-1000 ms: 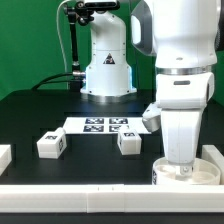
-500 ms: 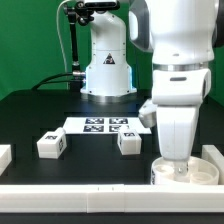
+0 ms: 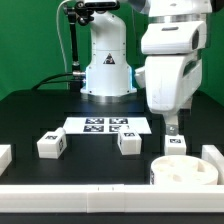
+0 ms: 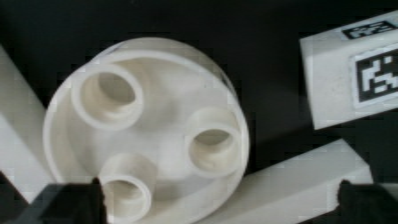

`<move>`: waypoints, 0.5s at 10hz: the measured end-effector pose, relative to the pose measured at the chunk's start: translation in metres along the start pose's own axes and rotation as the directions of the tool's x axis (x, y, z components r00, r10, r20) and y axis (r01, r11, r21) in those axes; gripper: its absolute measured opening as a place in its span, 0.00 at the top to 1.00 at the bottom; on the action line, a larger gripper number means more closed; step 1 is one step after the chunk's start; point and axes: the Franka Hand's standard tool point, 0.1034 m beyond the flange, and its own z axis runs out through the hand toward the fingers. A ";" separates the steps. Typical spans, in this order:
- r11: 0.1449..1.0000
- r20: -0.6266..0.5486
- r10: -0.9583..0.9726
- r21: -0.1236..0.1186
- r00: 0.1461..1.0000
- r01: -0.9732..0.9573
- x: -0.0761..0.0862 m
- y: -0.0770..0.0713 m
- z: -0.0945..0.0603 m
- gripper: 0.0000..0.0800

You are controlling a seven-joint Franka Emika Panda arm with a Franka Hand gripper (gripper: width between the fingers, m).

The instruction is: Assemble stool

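The round white seat (image 3: 184,170) lies on the black table at the exterior view's front right, three holes facing up. It fills about the left half of the wrist view (image 4: 151,125). My gripper (image 3: 172,128) hangs just above and behind the seat, apart from it. In the wrist view the gripper (image 4: 210,205) is open, its two dark fingertips wide apart with the seat and a white bar below. Two tagged white legs (image 3: 51,145) (image 3: 128,143) stand on the table. A small tagged white block (image 3: 178,145), partly hidden, stands right behind the seat. A tagged white face (image 4: 365,70) shows beside the seat in the wrist view.
The marker board (image 3: 105,125) lies flat in the middle of the table. Plain white bars lie along the front edge (image 3: 80,190), at the far left (image 3: 4,157) and at the right (image 3: 212,158). A white bar (image 4: 311,175) lies close to the seat. The robot base (image 3: 108,70) stands behind.
My gripper was low on the seat and has risen well above it. The seat stays on the table, now uncovered. The legs have not moved.
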 end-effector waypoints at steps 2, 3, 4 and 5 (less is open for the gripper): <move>1.000 0.000 0.015 0.004 1.000 -0.015 0.000 0.000 0.003 0.19; 1.000 0.000 0.015 0.004 1.000 -0.015 0.000 0.000 0.003 0.19; 0.999 -0.001 0.052 0.006 0.999 -0.052 0.000 0.000 0.004 0.19; 0.986 -0.004 0.169 0.001 0.986 -0.169 -0.002 0.000 0.004 0.19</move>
